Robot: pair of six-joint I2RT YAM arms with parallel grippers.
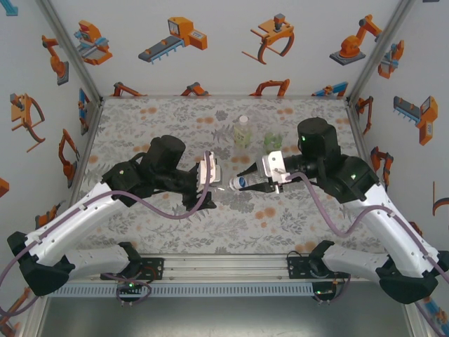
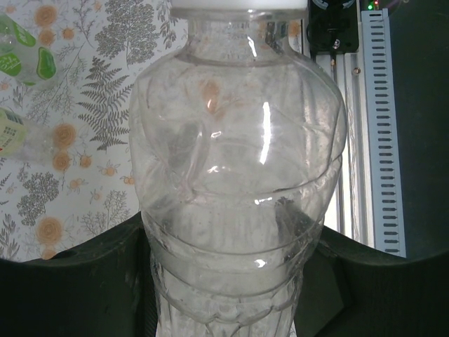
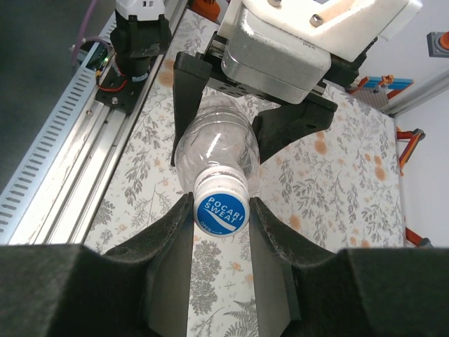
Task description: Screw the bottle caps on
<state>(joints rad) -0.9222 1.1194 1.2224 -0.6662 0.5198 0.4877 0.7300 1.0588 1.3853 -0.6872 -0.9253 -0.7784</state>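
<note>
My left gripper is clamped round the body of a clear ribbed plastic bottle, holding it on its side above the grey floral mat. The bottle's long axis runs left to right across the table, with the neck pointing straight at my right gripper. That gripper is narrow, its pads against both sides of the white-sided, blue-topped round screw cap on the neck. Cap and right wrist look coaxial, and I judge the next step to be the right gripper opening to let go of the cap. The cap top reads "POCARI SWEAT".

A taller slim clear bottle with a pale yellow-green label and a shorter squat green-tinted bottle stand upright further back, nearer the right arm. Their labels are too small to read.
</note>
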